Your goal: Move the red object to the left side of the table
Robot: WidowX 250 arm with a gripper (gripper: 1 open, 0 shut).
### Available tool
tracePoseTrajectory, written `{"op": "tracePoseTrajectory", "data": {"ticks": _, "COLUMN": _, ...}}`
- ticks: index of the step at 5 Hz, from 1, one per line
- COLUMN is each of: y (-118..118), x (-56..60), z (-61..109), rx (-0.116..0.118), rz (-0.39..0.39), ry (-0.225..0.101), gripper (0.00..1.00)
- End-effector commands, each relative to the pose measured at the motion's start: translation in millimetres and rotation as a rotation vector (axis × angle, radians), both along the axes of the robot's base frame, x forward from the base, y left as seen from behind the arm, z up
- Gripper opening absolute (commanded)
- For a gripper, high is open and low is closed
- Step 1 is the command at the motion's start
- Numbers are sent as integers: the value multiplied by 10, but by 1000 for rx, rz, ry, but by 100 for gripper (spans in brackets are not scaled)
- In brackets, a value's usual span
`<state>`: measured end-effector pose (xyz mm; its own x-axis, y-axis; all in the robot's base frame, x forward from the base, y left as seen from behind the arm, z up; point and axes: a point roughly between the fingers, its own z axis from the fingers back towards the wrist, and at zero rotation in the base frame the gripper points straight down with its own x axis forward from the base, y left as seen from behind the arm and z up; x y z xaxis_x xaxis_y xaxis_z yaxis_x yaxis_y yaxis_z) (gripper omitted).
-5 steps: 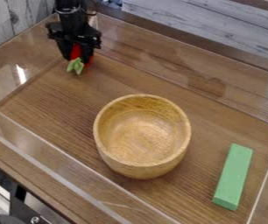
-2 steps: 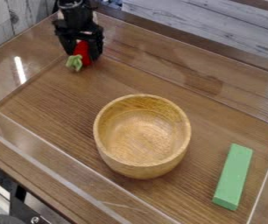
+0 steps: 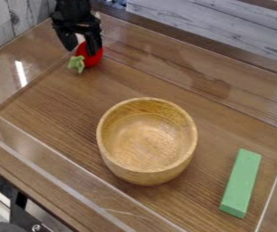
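The green block point(image 3: 240, 182) and the wooden bowl point(image 3: 148, 140) sit nearest the camera, well apart from the jaws. Far back, the gripper point(image 3: 78, 43) stands wide open, holding nothing — the red object point(image 3: 87, 58) lies on the table point(image 3: 56, 118) just below the jaws. Best to lift straight up; the clear wall point(image 3: 20, 41) stands close — open room lies toward the bowl.

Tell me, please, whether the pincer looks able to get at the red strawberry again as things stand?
Probably yes: the open pincer hangs right above the red strawberry, with nothing between; the wooden bowl sits well clear.
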<state>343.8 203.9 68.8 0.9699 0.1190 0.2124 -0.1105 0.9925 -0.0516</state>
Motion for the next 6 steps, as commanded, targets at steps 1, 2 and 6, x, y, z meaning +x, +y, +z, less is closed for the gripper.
{"op": "tracePoseTrajectory", "data": {"ticks": 1, "y": -64, "x": -20, "z": 387, "rx": 44, "rz": -19, "ry": -88, "gripper": 100}}
{"op": "tracePoseTrajectory", "data": {"ticks": 2, "y": -189, "x": -52, "z": 436, "rx": 36, "rz": -45, "ry": -97, "gripper": 100}}
{"op": "tracePoseTrajectory", "data": {"ticks": 6, "y": -25, "x": 112, "z": 668, "rx": 23, "rz": -13, "ry": -80, "gripper": 100}}
